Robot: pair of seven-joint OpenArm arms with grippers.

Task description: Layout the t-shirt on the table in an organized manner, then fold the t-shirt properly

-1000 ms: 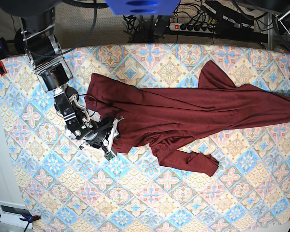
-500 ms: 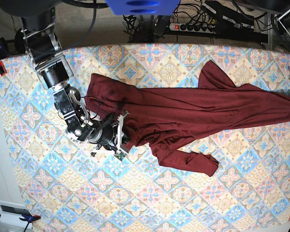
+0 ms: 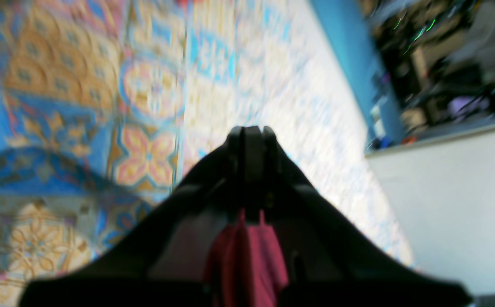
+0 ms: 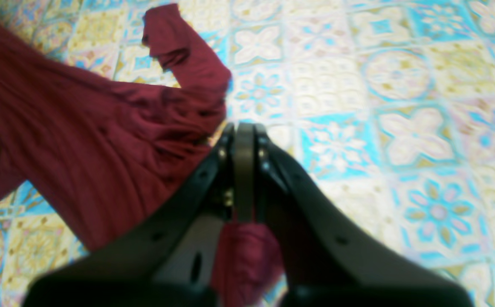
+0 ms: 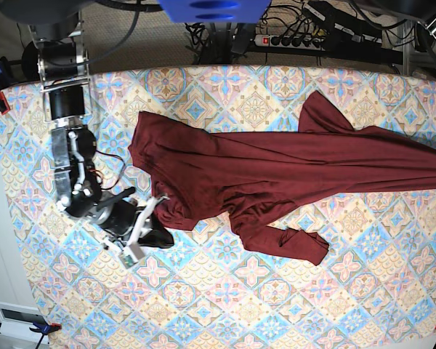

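One dark maroon long-sleeved knit t-shirt (image 5: 276, 174) lies crumpled, stretched across far half of worktop (image 5: 225, 305) with pastel blue, pink and cream diamond-tile cloth, running off base view's right edge. Right tool (image 4: 244, 128) pressed together, empty, above shirt's near-left edge. Left tool (image 3: 251, 130) pressed together, pinching maroon fabric near worktop edge; view blurred.
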